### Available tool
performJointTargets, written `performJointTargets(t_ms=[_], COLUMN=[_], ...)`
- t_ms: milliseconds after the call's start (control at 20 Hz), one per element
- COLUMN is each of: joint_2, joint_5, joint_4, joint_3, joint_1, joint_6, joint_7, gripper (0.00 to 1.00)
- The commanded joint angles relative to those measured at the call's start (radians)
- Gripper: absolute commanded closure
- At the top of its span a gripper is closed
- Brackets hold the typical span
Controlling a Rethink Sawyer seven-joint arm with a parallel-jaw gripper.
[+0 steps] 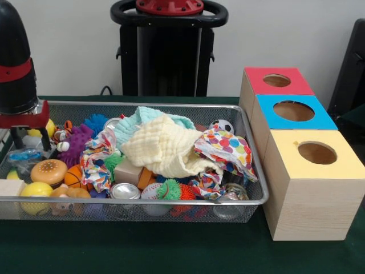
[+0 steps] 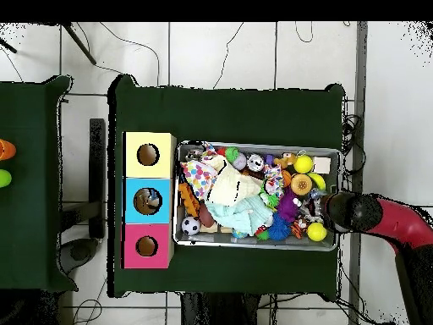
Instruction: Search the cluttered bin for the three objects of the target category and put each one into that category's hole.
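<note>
Worktop point(image 1: 142, 251): covered with dark green cloth; it carries the bin and three boxes.
Boxes: three wooden boxes stand in a row just beside the bin, each with a round hole on top: yellow box point(image 1: 336, 168), blue box point(image 1: 325, 121), red box point(image 1: 296, 85). In the overhead view, something seems to lie inside the blue one.
Bin point(image 1: 251, 171): a wire mesh tray, very full.
Cloths: a pale yellow cloth point(image 1: 165, 149), a mint cloth point(image 1: 140, 121) and a dotted cloth point(image 1: 228, 149) lie on the middle of the pile and hide what is below. They are soft and light; I judge a pinch on a raised fold is best.
Hand point(image 1: 29, 137): it hangs at the bin's end far from the boxes, low over the toys. It is wide open and holds nothing.
Balls: yellow ball point(image 1: 35, 191), basketball point(image 1: 73, 176), soccer ball point(image 1: 222, 125). They are round and probably roll; take them across the middle.
Can point(image 1: 124, 191): stiff and smooth, maybe slippery.
Target category: not clear from here.
</note>
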Motion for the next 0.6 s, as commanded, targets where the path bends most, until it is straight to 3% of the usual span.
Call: performJointTargets(t_ms=[50,250,450,600], joint_2=[0.074,0.070,0.115,0.097], joint_5=[0.012,0.023,0.008,0.000], joint_4=[-0.113,-0.122,-0.144,-0.113], joint_3=[0.046,0.051,0.050,0.040], joint_1=[0.013,0.005,0.003,0.011], joint_6=[0.119,0.141,0.103,0.066], joint_7=[-0.189,-0.204,-0.201,-0.163], gripper=[0.00,0.00,0.00,0.00])
